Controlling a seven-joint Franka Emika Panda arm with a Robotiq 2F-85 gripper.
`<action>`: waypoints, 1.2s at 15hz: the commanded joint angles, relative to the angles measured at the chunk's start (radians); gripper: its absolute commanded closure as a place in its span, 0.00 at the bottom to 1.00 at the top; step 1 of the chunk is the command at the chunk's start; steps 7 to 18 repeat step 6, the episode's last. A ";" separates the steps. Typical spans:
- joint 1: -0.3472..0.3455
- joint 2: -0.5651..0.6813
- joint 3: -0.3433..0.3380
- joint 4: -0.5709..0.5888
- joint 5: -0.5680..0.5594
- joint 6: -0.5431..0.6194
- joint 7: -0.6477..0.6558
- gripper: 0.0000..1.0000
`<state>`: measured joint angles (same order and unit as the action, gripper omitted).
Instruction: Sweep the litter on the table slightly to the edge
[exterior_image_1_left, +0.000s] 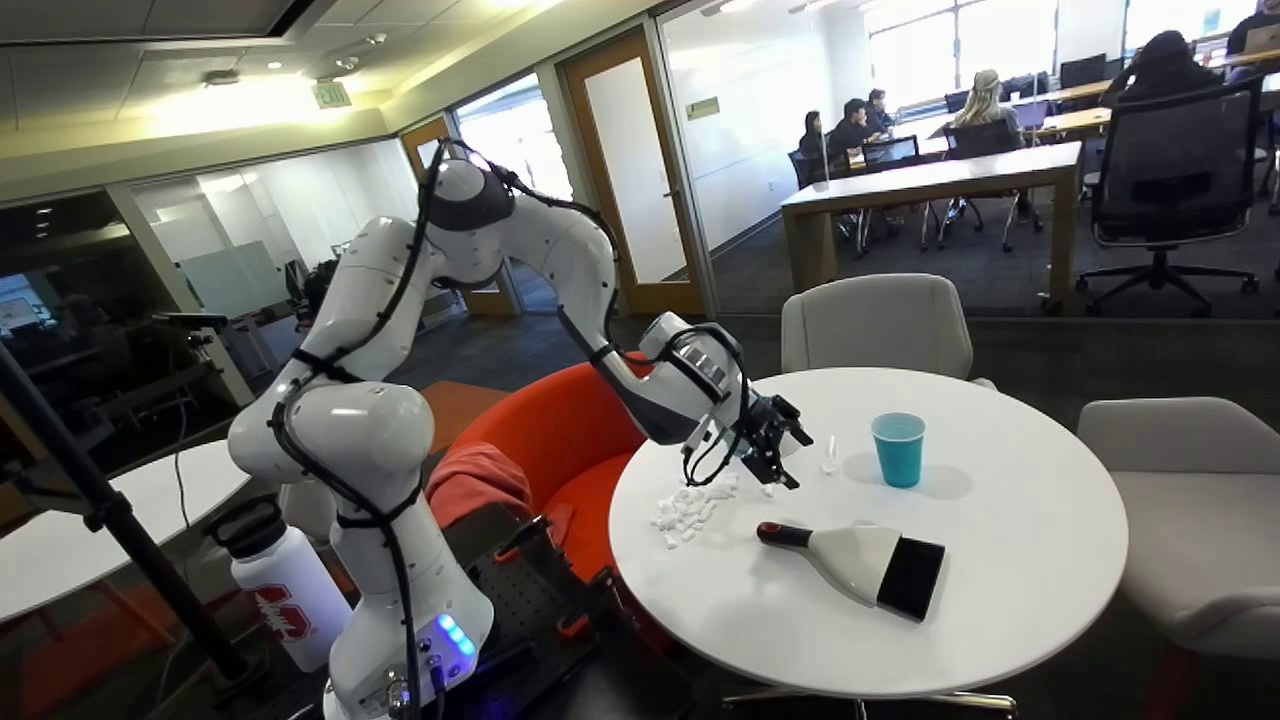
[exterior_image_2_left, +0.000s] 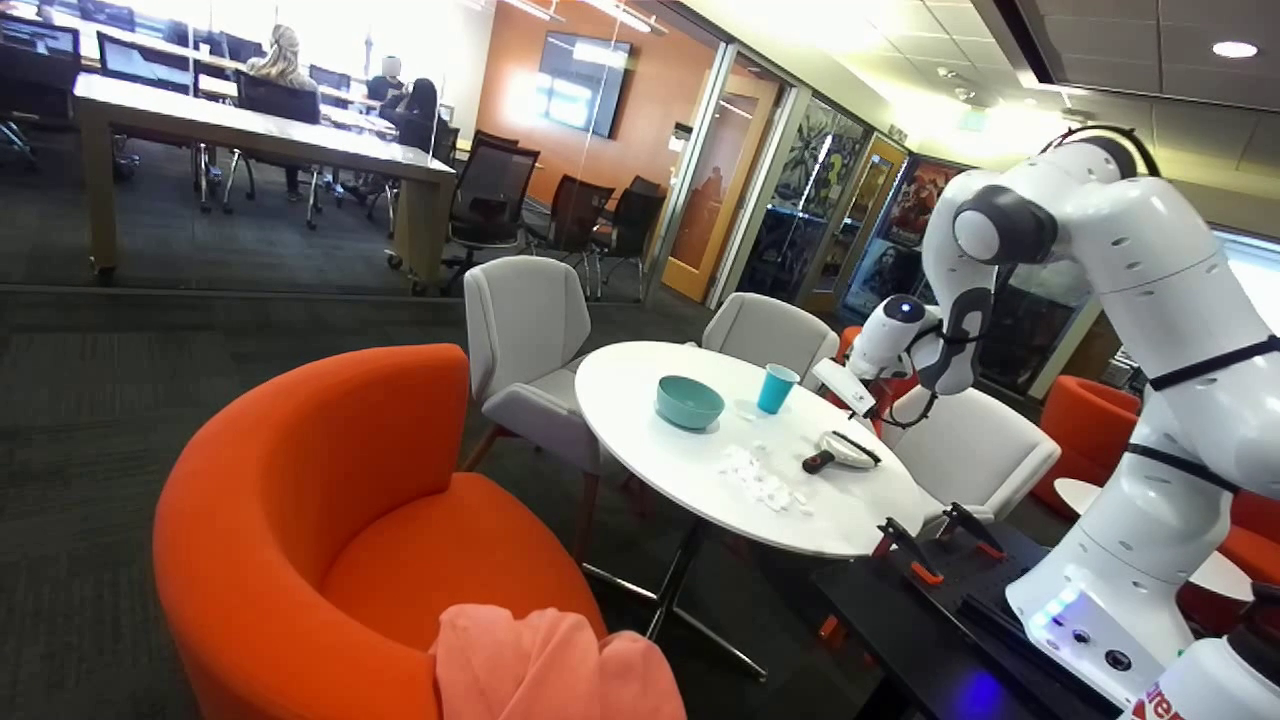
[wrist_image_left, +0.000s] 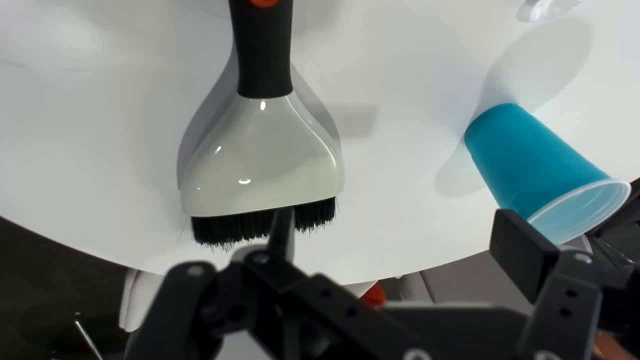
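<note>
The litter (exterior_image_1_left: 688, 508) is a loose cluster of white paper bits on the round white table (exterior_image_1_left: 1020, 600). It also shows on the table (exterior_image_2_left: 680, 468) in an exterior view (exterior_image_2_left: 762, 484); it is out of the wrist view. The brush (exterior_image_1_left: 855, 560) has a pale body, black bristles and a black handle with a red end. It lies flat beside the litter, also seen in the wrist view (wrist_image_left: 260, 155) and an exterior view (exterior_image_2_left: 848, 452). My gripper (exterior_image_1_left: 796, 462) is open and empty above the table, with its fingers (wrist_image_left: 400, 232) wide apart.
A blue cup (exterior_image_1_left: 898, 450) stands on the table, near one finger in the wrist view (wrist_image_left: 535, 160). A teal bowl (exterior_image_2_left: 690, 402) and a clear plastic piece (exterior_image_1_left: 830, 457) are also on it. Grey chairs (exterior_image_1_left: 875, 325) and an orange seat (exterior_image_2_left: 330, 500) surround the table.
</note>
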<state>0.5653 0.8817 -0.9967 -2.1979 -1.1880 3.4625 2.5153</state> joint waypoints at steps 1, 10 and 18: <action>-0.076 -0.244 0.033 -0.124 -0.113 0.000 0.008 0.00; -0.178 -0.394 0.094 -0.201 -0.300 0.000 0.073 0.00; -0.178 -0.394 0.094 -0.201 -0.300 0.000 0.073 0.00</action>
